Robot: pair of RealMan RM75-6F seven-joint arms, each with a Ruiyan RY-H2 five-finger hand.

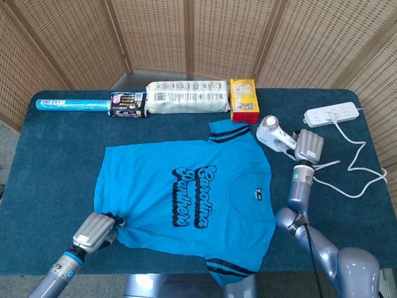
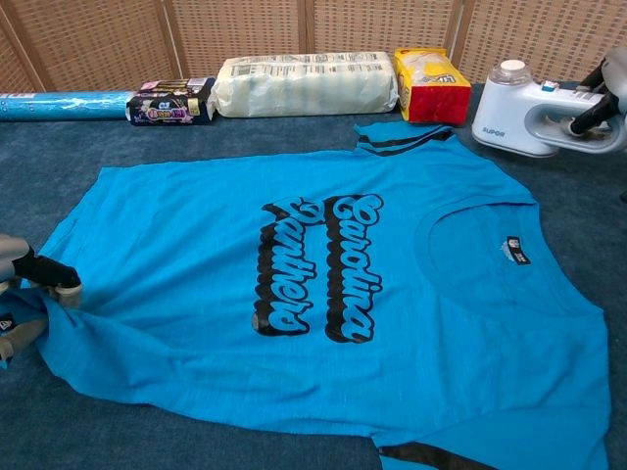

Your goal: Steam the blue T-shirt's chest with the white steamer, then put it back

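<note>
1. The blue T-shirt [image 1: 186, 202] lies flat on the dark blue table [image 1: 56, 161], printed side up, with its collar toward the robot's right and its hem toward the robot's left.
2. The white steamer [image 2: 534, 120] sits just off the shirt, on the table cloth beside the striped sleeve [image 2: 402, 140]. In the chest view its base appears to rest on the cloth; contact cannot be confirmed.
3. The right hand [image 1: 308, 148] grasps the steamer by its handle. Dark fingers [image 2: 591, 115] wrap through the handle loop at the right edge of the chest view.
4. The left hand [image 1: 95, 231] is at the shirt's hem corner nearest the robot. Its fingers [image 2: 47, 273] are clenched against a bunched fold of the fabric; a firm pinch cannot be told for certain.
5. A white cord [image 1: 360, 180] runs across the table to a white power strip [image 1: 333, 114] at the far right corner.
6. Along the far edge of the table, from left to right: a blue roll [image 1: 71, 105], a small dark packet [image 1: 128, 105], a long white package [image 1: 186, 97] and a yellow and red bag [image 1: 244, 99].
</note>
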